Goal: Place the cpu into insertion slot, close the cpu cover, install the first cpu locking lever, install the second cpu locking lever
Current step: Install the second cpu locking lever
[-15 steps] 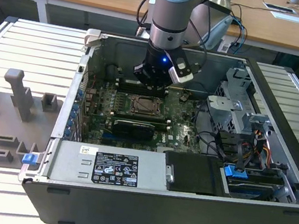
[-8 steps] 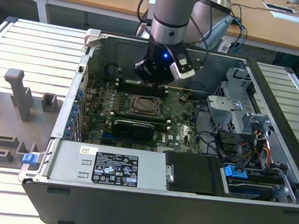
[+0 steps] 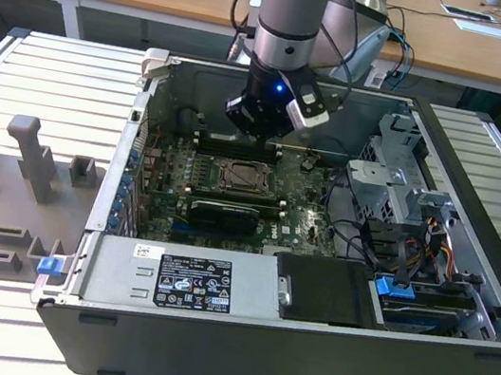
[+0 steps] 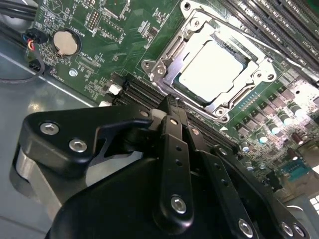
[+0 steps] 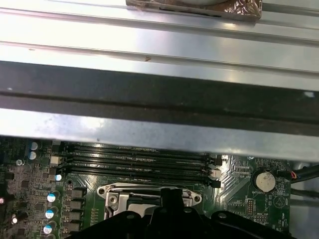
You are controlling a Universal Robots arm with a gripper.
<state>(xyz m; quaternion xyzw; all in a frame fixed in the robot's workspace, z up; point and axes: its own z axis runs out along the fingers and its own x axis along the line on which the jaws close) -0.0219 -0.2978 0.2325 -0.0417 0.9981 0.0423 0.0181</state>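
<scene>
Fingers [image 4: 172, 107] sit pressed together in the second wrist view, black tips meeting with no gap and nothing between them. You see them hanging above the green board [image 4: 99, 59], just beside the socket, not touching it. In the exterior view your fingers [image 3: 258, 133] hover inside the open computer case [image 3: 483, 178], over the far edge of the socket, near the case's back wall.

The cpu [image 4: 212, 69] lies flat in the insertion slot [image 4: 167, 67], its pale silver face showing through the square cut-out. The cpu cover [image 4: 259, 74] is folded down around the chip, framing it on all sides. Whether the locking levers are latched, you cannot tell.

In the exterior view the socket [image 3: 250, 180] sits mid-board, with long black memory slots [image 3: 238, 145] beyond it. A round silver coin battery [image 4: 66, 43] rests on the board, well apart from the socket. The case stands on a ribbed metal worktop [image 3: 46, 86].
</scene>
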